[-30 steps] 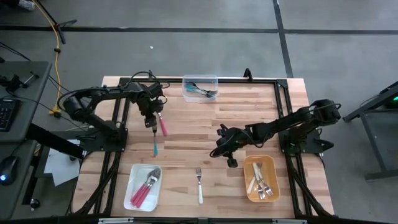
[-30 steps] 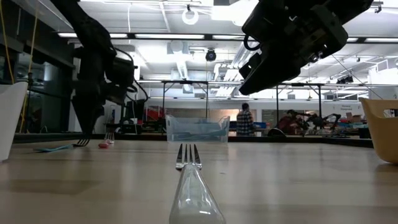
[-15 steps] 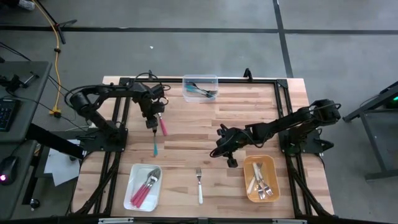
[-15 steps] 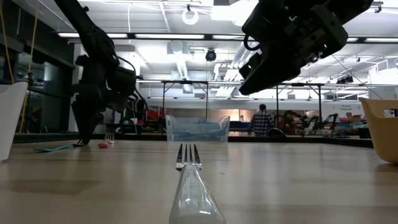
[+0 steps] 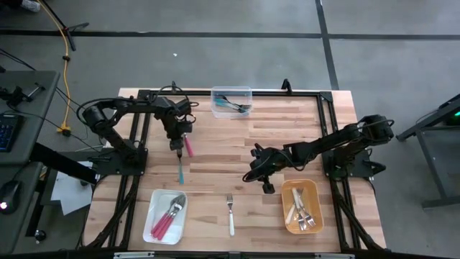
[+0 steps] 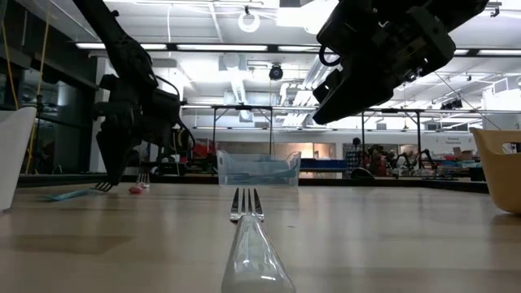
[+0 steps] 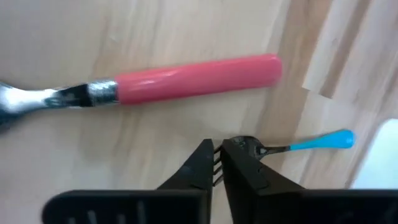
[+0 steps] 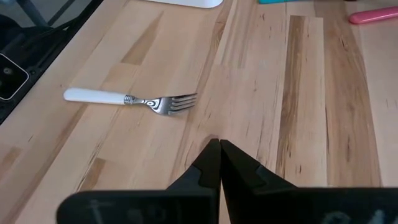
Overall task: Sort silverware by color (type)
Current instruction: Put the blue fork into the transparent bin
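Left pincer (image 7: pixel 217 163): down at the bench (image 5: pixel 237 155) in its far-left part, fingers nearly together, pinching the tines of the teal fork (image 7: pixel 292 144); in the high view (image 5: pixel 177 146) it sits at that fork's head end.
Teal fork: flat on the bench (image 5: pixel 179 169), handle pointing toward the near edge, head under the left pincer.
Pink fork (image 7: pixel 168 83): lying just beside the teal fork (image 5: pixel 188 145), not gripped.
White fork (image 8: pixel 127 99): alone on the bench near the front edge (image 5: pixel 230 214), between the white tray and the orange bin; it fills the low view's foreground (image 6: pixel 247 244).
White tray (image 5: pixel 168 216): front left, holding pink forks.
Orange bin (image 5: pixel 302 206): front right, holding white-handled forks.
Clear box (image 5: pixel 231 101): far edge, holding teal forks.
Right pincer (image 8: pixel 219 155): hangs above the bench right of centre (image 5: pixel 267 186), fingers pressed shut, holding nothing.
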Robot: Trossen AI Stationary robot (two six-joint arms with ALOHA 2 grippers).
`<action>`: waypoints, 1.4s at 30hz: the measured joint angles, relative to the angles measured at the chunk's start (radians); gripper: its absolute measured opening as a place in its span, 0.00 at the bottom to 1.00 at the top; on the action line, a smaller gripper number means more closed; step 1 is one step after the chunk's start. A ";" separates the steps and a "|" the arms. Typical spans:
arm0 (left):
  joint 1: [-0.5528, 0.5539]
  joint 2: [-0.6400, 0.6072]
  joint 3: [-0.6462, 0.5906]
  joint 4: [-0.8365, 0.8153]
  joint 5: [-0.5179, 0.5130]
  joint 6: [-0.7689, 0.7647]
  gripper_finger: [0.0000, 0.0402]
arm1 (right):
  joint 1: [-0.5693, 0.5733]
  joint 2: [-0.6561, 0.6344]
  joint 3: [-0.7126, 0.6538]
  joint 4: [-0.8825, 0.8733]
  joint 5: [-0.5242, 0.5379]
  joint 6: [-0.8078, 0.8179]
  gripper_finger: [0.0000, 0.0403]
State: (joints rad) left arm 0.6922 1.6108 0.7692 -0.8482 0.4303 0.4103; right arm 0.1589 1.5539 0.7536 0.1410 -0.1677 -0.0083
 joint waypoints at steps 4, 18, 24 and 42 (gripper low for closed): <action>0.000 0.000 0.000 -0.021 0.017 0.002 0.02 | 0.000 0.000 0.000 0.000 0.000 0.000 0.00; -0.035 -0.090 0.109 -0.133 0.000 -0.043 0.00 | 0.000 0.000 0.000 -0.026 0.026 0.009 0.00; -0.103 -0.210 0.107 0.057 0.001 -0.259 0.00 | 0.000 0.000 0.000 -0.036 0.136 0.028 0.00; -0.399 -0.306 -0.099 0.902 -0.145 -0.720 0.00 | -0.215 0.044 0.050 0.170 0.115 0.355 0.39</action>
State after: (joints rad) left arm 0.2933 1.3044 0.6698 0.0535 0.2855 -0.3095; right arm -0.0561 1.5982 0.8040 0.3110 -0.0526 0.3463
